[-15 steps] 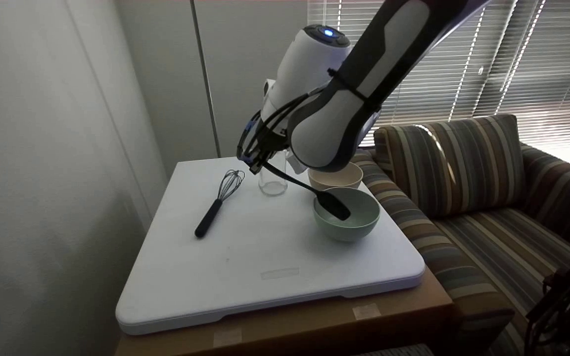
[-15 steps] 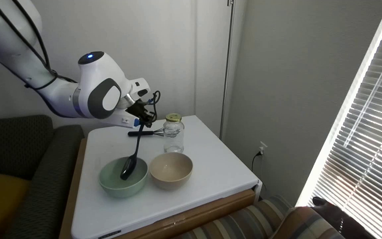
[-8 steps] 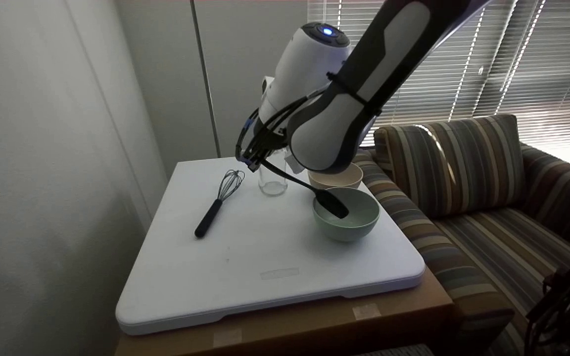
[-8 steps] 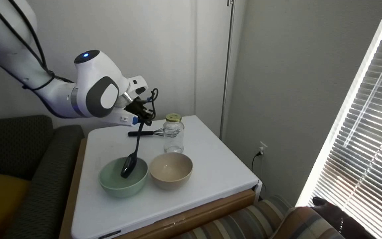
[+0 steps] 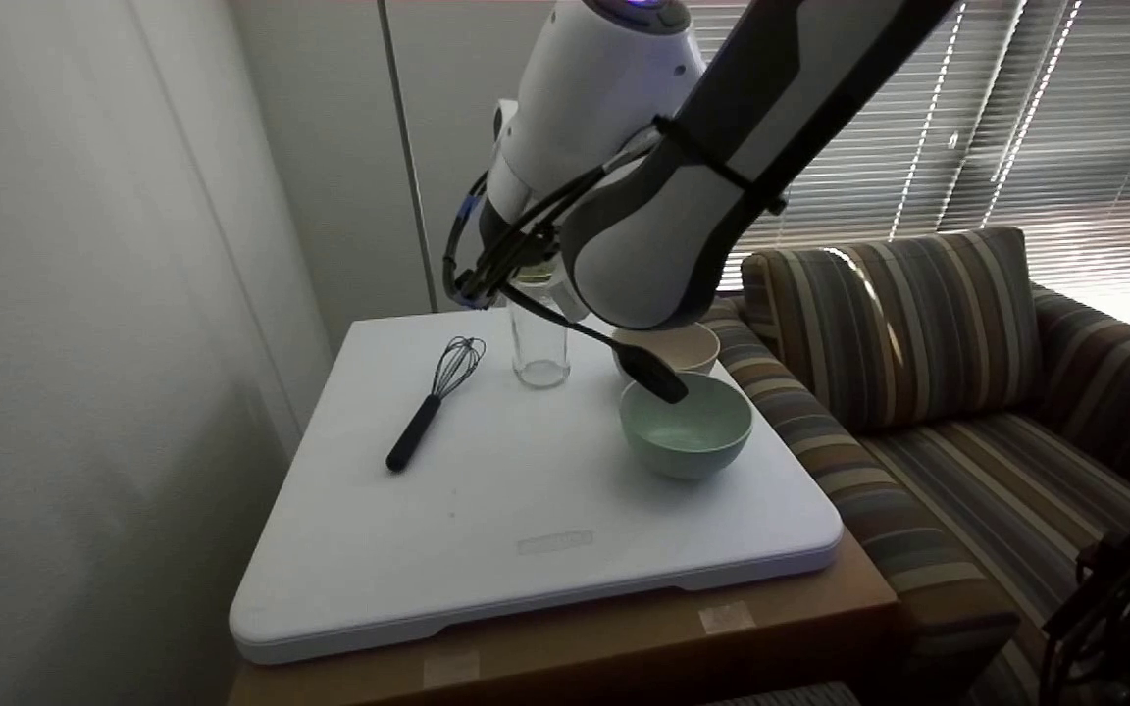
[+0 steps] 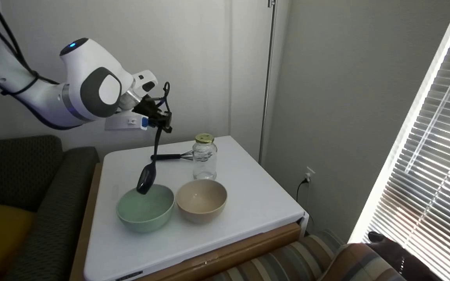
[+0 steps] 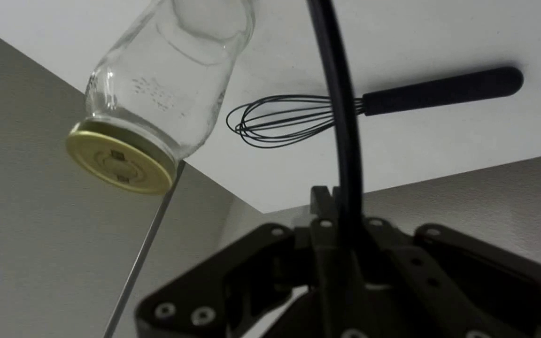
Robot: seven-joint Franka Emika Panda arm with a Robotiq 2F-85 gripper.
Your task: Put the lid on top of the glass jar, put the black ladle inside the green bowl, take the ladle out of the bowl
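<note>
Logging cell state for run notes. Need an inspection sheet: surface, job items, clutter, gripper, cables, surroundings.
Surface: white tabletop, faint rectangular mark near one edge
Lid: on the mouth of the upright glass jar
Black ladle: gripped, scoop tip at the opening of the green bowl; clear of the rim or not, can't tell
Green bowl: upright
Clutter: whisk lying on tabletop; cream bowl beside green bowl, contact unclear
Gripper: shut on the ladle's handle
Cables: black cables along arm, looping near gripper
Cable snags: nothing seen
Surroundings: striped couch beside tabletop, blinds behind it, wall outlet
</note>
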